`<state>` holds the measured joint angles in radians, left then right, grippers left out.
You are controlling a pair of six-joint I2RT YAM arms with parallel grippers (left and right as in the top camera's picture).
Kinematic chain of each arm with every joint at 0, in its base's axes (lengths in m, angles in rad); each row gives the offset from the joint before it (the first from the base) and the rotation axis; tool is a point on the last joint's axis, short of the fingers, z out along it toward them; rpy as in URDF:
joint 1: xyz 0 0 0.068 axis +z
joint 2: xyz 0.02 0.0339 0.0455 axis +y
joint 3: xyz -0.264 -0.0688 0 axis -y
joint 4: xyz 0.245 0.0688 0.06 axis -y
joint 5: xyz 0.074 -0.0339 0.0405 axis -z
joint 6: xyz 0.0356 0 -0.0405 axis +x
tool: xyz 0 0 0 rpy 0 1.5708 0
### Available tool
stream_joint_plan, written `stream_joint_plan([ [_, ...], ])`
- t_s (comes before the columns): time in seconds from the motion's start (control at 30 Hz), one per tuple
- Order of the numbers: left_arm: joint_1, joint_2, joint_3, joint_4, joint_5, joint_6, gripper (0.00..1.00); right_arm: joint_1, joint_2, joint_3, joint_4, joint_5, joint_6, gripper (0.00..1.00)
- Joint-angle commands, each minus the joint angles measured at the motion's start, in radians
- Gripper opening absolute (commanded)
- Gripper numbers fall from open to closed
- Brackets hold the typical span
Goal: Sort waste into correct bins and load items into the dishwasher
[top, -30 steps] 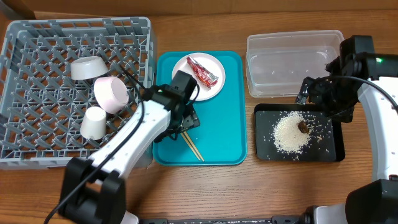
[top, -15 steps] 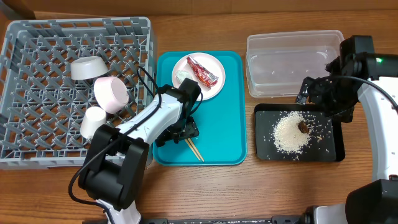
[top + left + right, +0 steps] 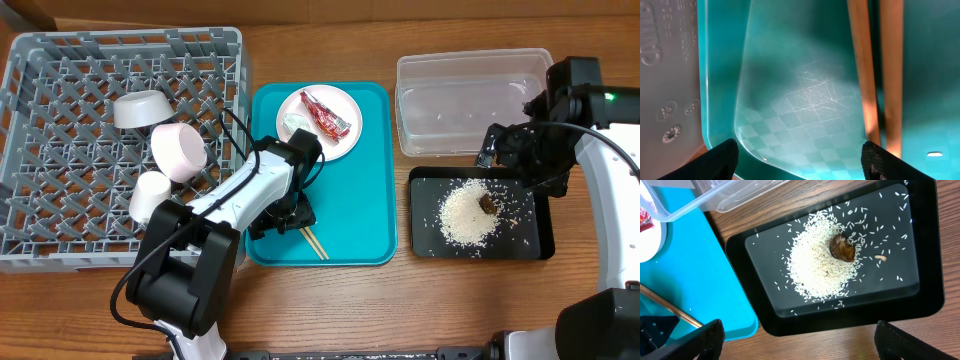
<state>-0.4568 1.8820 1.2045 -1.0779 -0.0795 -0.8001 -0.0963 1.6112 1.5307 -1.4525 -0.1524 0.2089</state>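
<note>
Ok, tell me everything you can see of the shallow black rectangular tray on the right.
The shallow black rectangular plastic tray has rounded corners, a raised glossy rim and a flat matte floor. It lies level on the wooden table, near the teal serving tray and the clear plastic tub, a strip of wood showing toward each from overhead. A heap of white rice with a brown food lump at its edge covers the floor's middle; loose grains lie scattered around.
</note>
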Motion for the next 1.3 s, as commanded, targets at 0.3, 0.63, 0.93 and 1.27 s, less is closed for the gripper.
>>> stream_joint_plan([
  [0.3, -0.002, 0.015, -0.005, 0.062, 0.002, 0.015, 0.91, 0.002, -0.032, 0.029, 0.0, 0.006, -0.003, 0.97],
  [0.63, -0.002, 0.014, -0.005, 0.085, 0.038, 0.019, 0.87, 0.002, -0.032, 0.029, -0.001, 0.006, -0.003, 0.97],
  [0.93, 0.013, 0.013, 0.026, 0.085, 0.119, 0.062, 0.85, 0.002, -0.032, 0.029, -0.001, 0.006, -0.004, 0.97],
  [1.27, 0.014, 0.013, 0.026, 0.091, 0.137, 0.124, 0.86, 0.002, -0.032, 0.029, 0.002, 0.006, -0.004, 0.97],
])
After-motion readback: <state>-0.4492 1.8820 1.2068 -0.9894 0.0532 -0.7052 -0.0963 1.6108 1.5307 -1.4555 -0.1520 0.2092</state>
